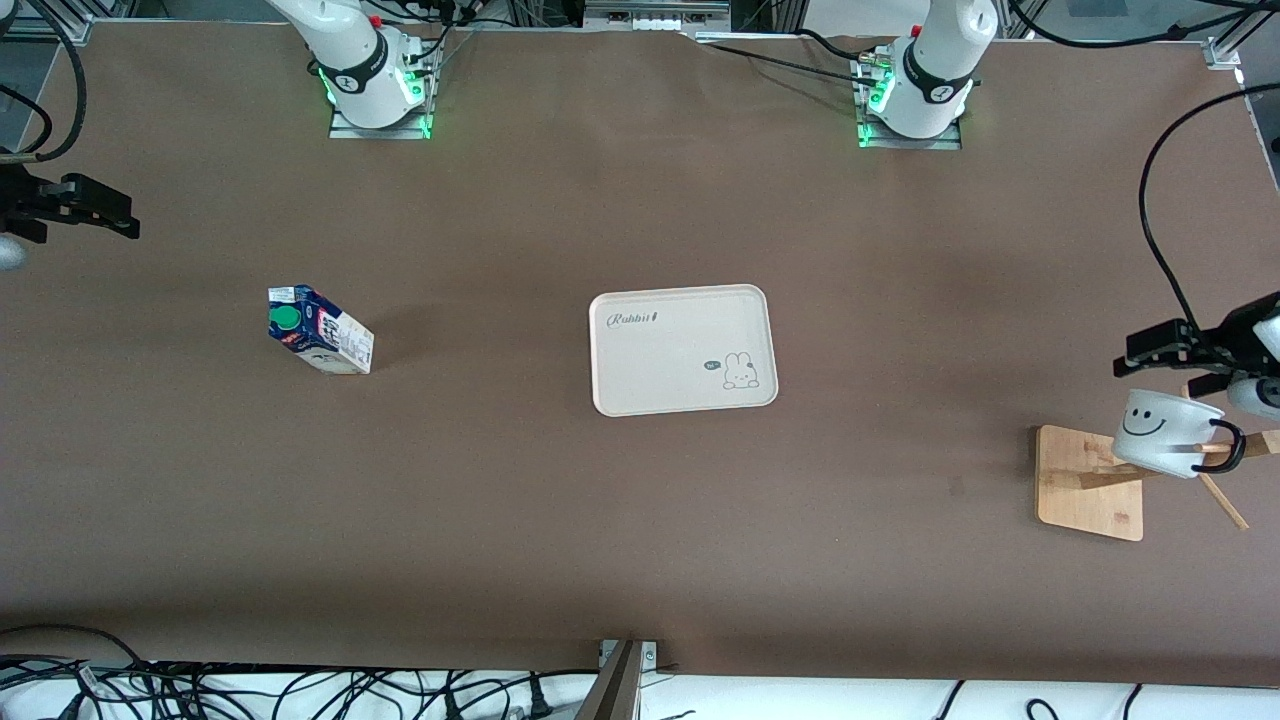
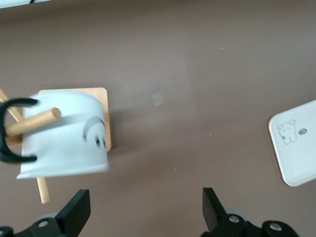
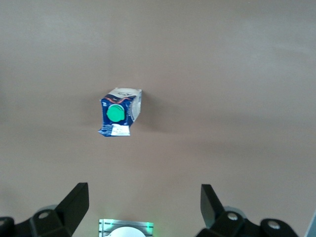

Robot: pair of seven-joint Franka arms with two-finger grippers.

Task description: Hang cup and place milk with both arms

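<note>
Front view shows the hanging half of the job looking done: the cup [image 1: 1165, 437] hangs by its black handle on a peg of the wooden rack [image 1: 1090, 483], which stands at the left arm's end of the table, well apart from the tray [image 1: 683, 349]. The left gripper [image 1: 1160, 355] hovers just above the cup, fingers spread and holding nothing; the left wrist view shows the same, with the cup [image 2: 64, 136] threaded on the peg and free of the fingertips [image 2: 74, 210].

The milk [image 1: 320, 330] stands on the bare table, well apart from the tray toward the right arm's end, so placing it is what remains, presumably onto the tray. The right gripper [image 1: 100, 212] waits over the table edge at that end, farther from the tray than the milk is; its fingers [image 3: 74, 200] are apart and empty.

Counted: one cup, one milk carton, one tray, one rack, two arms with one gripper each.
</note>
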